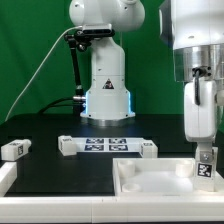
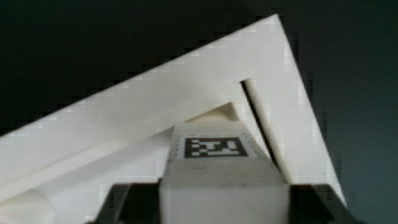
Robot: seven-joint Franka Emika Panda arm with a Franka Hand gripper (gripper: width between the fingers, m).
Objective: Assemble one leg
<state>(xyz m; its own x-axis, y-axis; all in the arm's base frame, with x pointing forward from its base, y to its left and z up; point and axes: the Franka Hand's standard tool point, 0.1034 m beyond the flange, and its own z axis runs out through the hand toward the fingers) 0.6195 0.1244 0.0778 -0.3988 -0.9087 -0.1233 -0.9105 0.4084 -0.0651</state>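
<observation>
My gripper (image 1: 202, 146) is at the exterior view's right, shut on a small white leg (image 1: 204, 166) that hangs upright from it, tag facing the camera. The leg's lower end is at the near right corner of the large white panel (image 1: 145, 182). I cannot tell whether it touches the panel. In the wrist view the leg (image 2: 221, 172) sits between my dark fingers (image 2: 135, 204), its tag just beyond them. Past it is the panel's corner (image 2: 169, 105) with a recess. The gripper (image 2: 219, 206) is closed on the leg's sides.
Three more small white legs lie on the black table: one at the left (image 1: 12, 149), one (image 1: 67, 145) and one (image 1: 147, 148) at either end of the marker board (image 1: 105, 143). The robot base (image 1: 105, 75) stands behind. A white block (image 1: 5, 181) is at the near left edge.
</observation>
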